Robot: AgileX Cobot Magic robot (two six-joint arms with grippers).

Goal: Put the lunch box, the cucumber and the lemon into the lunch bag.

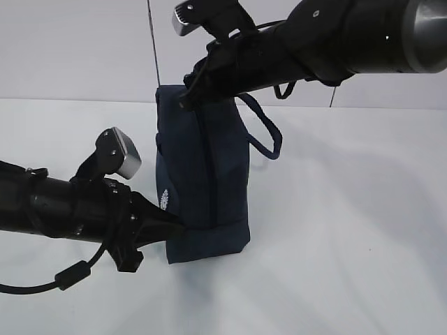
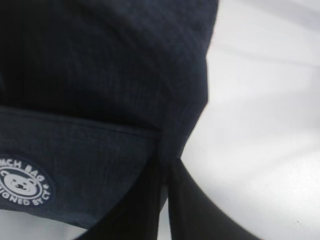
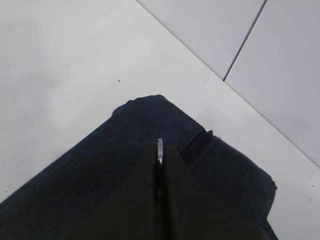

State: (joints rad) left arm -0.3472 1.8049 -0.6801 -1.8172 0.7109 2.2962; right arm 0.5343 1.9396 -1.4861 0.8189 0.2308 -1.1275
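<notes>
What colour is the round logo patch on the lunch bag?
White print with a bear face, on the dark navy lunch bag; the logo patch shows best in the left wrist view.

Looks like a lab or test bench: bare white tabletop (image 1: pixel 363 230), plain pale panelled wall (image 1: pixel 77 49) at twelve o'clock, seam running up it, no household furnishings visible.

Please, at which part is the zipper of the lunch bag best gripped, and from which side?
At the metal ring pull, at the top end of the lunch bag, coming from above. It stands out thin from the fabric, so closed fingers can pinch it; the right gripper appears to pinch it this way.
</notes>
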